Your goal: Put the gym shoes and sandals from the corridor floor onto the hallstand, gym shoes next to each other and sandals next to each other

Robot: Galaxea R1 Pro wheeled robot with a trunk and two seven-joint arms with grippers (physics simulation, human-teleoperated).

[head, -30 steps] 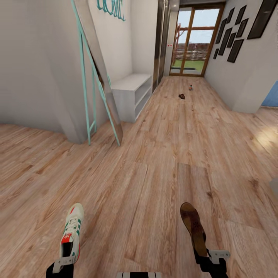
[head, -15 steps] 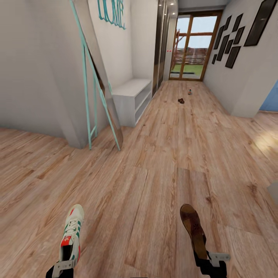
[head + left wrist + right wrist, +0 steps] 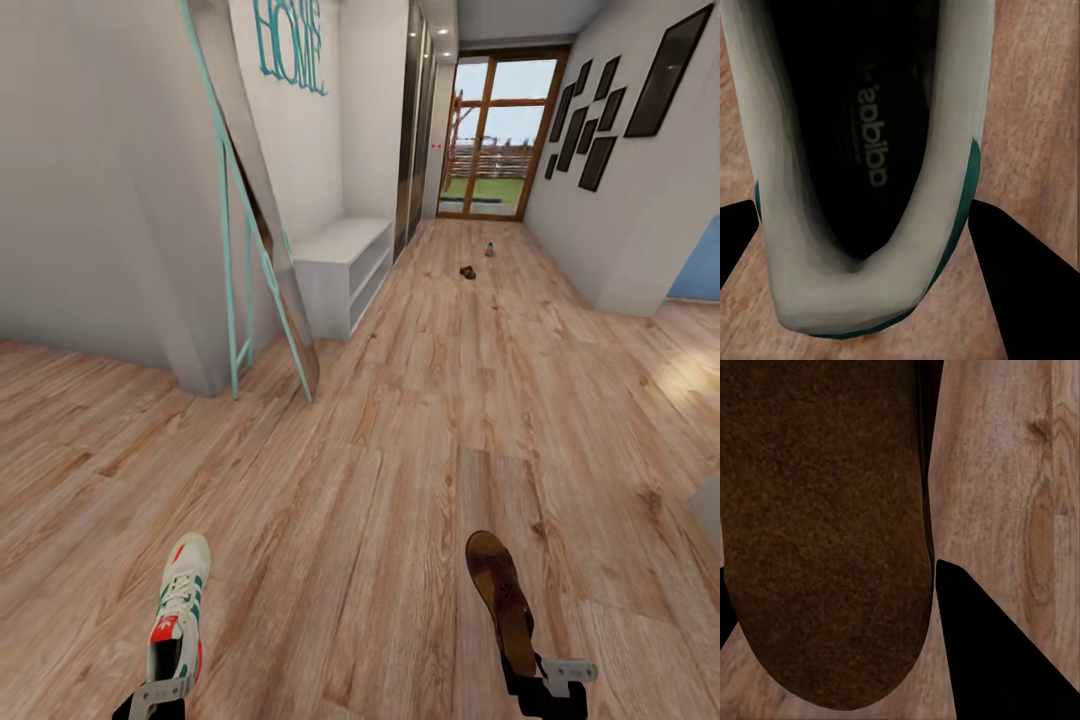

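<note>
1. Left hand [image 3: 160, 690] at the head view's lower edge, clamped on the heel of a gym shoe [image 3: 178, 610] (white, green stripes, red tongue label), toe pointing ahead above the corridor floor [image 3: 400, 480].
2. Left wrist view: shoe's heel collar [image 3: 855, 300] sits between the two dark fingers [image 3: 1020, 292], dark insole with printed lettering visible.
3. Right hand [image 3: 548, 685] grips the heel end of a brown sandal [image 3: 500, 600], sole-length pointing forward, held over the floor.
4. Right wrist view: sandal's rounded heel [image 3: 825, 585] next to a dark finger [image 3: 997, 652]; wood planks behind.
5. Hallstand [image 3: 345, 270], white, open shelves, stands against the left wall further down the corridor, well apart from both held shoes.
6. Two small items on the floor far down the corridor: a dark brown one [image 3: 467, 272], probably the second sandal, and a lighter one [image 3: 490, 249] beyond it, too small to identify.
7. Leaning mirror with teal frame [image 3: 250, 200] between robot and hallstand; teal "HOME" lettering [image 3: 288, 42] on the wall; glass door [image 3: 495, 135] at the corridor end.
</note>
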